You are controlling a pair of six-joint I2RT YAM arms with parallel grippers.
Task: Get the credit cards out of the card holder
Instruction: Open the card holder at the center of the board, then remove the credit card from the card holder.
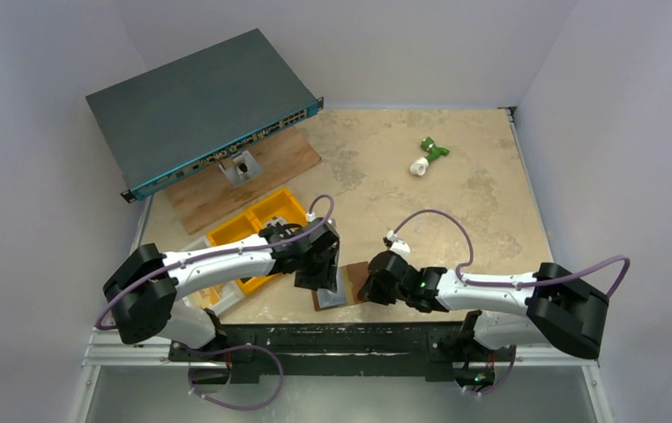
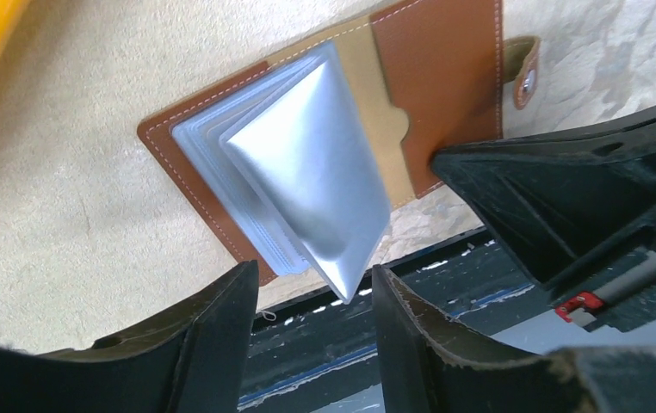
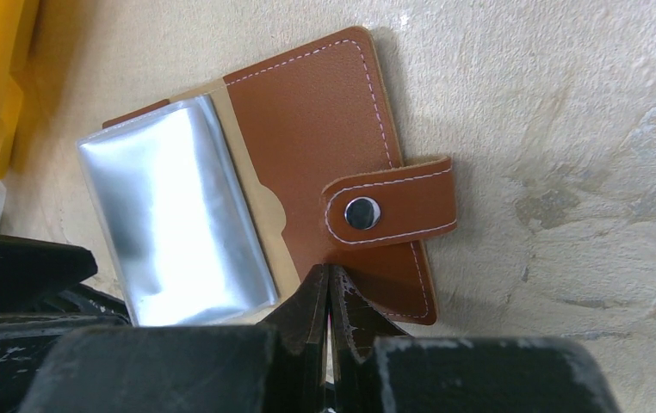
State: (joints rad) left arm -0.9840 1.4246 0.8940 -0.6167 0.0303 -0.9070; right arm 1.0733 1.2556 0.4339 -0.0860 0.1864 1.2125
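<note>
Table [image 1: 456, 203] is sitting in a three-walled booth, its top looking mottled beige, worn and patchy. Back wall [image 1: 359, 44] is rising behind the table's far edge, with left wall [image 1: 24, 176] and right wall [image 1: 615, 132] closing in on its sides, all plain pale grey-lilac. Light is falling soft and even, throwing only faint shadows on the table. Dark network switch [image 1: 200, 106] is leaning tilted over the table's far-left corner, above a plywood board [image 1: 253, 181]. Black metal rail [image 1: 332, 339] is running along the table's near edge, grey floor [image 1: 350, 397] showing below it.

Card holder [image 3: 307, 112] matt brown stitched leather; its sleeves [image 3: 178, 215] glossy silvery plastic; table [image 3: 566, 129] rough, mottled.
</note>
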